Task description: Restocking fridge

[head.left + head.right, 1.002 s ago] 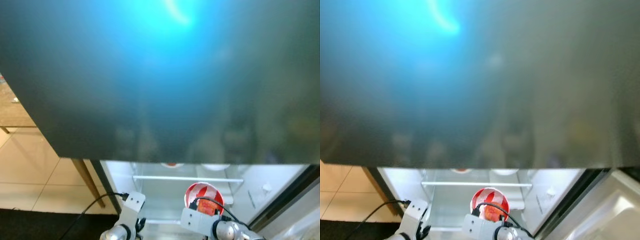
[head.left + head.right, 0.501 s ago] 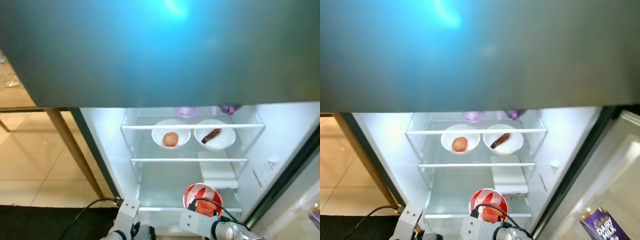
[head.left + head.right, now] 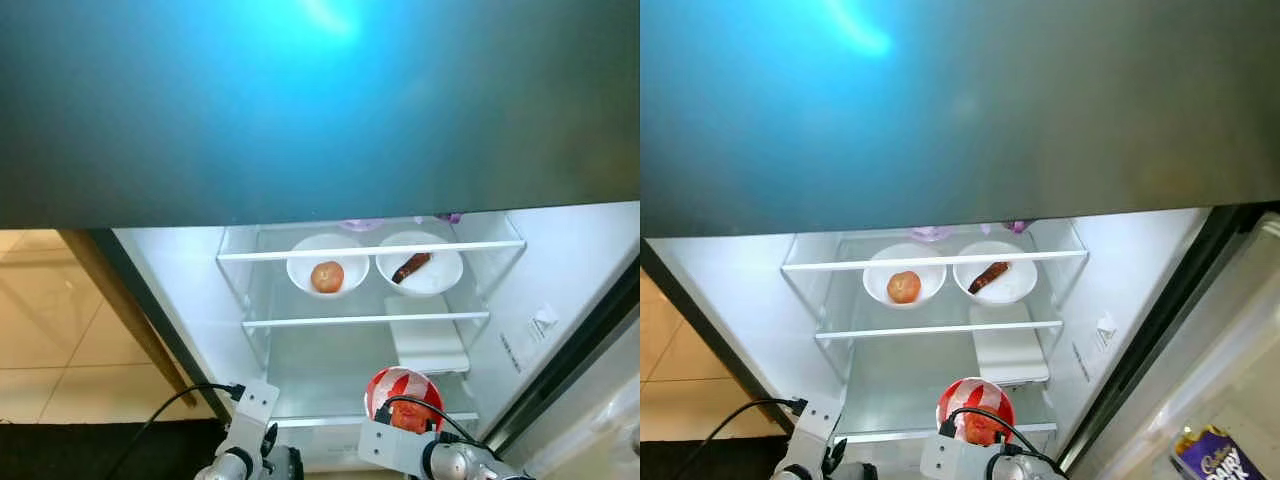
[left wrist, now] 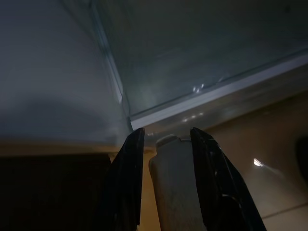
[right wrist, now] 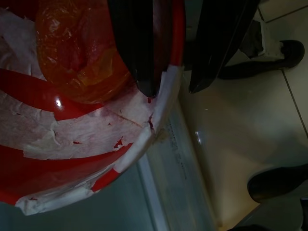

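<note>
Right gripper (image 5: pixel 171 89) pinching rim of red-and-white bowl (image 3: pixel 402 388), poised at fridge (image 3: pixel 560 290) six o'clock for shelving.

You are looking down at two silver-grey arms at the frame's six o'clock. The left arm (image 3: pixel 240 462) carries a white boxy bracket with small dark screw dots, and a black cable loops off toward eight o'clock. The right arm (image 3: pixel 455 464) has a rounded, shiny metal joint, a white block at its wrist and thin black cables arching over it. Each gripper's fingers (image 4: pixel 127 180) are long, glossy black and taper to blunt tips (image 5: pixel 137 48).
</note>
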{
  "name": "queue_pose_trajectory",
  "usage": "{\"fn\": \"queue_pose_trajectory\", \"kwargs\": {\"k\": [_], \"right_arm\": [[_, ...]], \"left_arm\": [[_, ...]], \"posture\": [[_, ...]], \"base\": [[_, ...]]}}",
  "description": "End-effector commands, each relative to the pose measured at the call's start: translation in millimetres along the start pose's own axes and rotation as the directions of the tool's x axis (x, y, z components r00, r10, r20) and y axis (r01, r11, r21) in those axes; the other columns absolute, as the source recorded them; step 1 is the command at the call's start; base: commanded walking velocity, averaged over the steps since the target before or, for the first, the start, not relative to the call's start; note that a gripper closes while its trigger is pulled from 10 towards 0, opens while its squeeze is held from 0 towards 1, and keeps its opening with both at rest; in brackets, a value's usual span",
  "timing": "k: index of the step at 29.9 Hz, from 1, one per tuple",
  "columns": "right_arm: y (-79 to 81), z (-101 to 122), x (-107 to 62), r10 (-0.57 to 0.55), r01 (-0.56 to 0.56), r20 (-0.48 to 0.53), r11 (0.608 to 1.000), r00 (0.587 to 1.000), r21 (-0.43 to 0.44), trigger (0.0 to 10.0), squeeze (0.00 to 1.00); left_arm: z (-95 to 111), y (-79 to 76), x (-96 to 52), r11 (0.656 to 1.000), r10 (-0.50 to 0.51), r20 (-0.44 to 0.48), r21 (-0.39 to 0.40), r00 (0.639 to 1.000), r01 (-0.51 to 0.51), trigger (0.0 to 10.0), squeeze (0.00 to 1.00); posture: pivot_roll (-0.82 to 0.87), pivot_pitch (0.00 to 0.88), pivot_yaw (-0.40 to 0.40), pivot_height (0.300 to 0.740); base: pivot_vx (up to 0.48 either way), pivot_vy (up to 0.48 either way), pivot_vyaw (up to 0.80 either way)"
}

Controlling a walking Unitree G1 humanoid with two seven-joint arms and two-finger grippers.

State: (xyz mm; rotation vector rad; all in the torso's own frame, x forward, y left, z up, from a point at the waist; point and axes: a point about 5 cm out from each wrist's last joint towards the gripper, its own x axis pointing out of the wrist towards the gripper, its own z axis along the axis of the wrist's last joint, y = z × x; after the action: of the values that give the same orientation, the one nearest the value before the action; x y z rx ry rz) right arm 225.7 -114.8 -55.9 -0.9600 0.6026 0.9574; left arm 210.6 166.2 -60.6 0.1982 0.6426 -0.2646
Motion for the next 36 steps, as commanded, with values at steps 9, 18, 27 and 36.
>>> {"fn": "queue_pose_trajectory", "kwargs": {"k": [9,18,27,36], "right_arm": [[-9.8,12,0.6,-0.01,0.013,0.069,0.999,0.998,-0.033,10.0,0.0],[-22.8,21,-1.2,-0.015,0.023,0.118,0.997,0.993,-0.074,10.0,0.0],[-45.6,37,-6.6,0.009,0.02,0.202,0.99,0.979,-0.138,10.0,0.0],[-52.6,45,-15.0,0.108,-0.053,0.248,0.974,0.963,-0.22,10.0,0.0]], "left_arm": [[3,4.0,-1.4,0.999,0.002,0.035,0.032,0.999,-0.003,10.0,0.0],[15,0.6,0.9,1.0,-0.021,0.122,0.001,0.992,0.021,10.0,0.0],[45,2.2,7.2,0.999,-0.035,0.252,0.022,0.967,0.03,10.0,0.0],[71,1.4,10.2,0.998,-0.041,0.373,0.058,0.927,0.02,10.0,0.0]], "posture": [[-0.03,0.015,0.017,0.545],[-0.03,0.016,0.017,0.545],[-0.04,0.021,0.017,0.545],[-0.04,0.03,0.017,0.545]], "base": [[0.0,0.0,0.0],[0.0,0.0,0.0],[0.0,0.0,0.0],[0.0,0.0,0.0]]}}
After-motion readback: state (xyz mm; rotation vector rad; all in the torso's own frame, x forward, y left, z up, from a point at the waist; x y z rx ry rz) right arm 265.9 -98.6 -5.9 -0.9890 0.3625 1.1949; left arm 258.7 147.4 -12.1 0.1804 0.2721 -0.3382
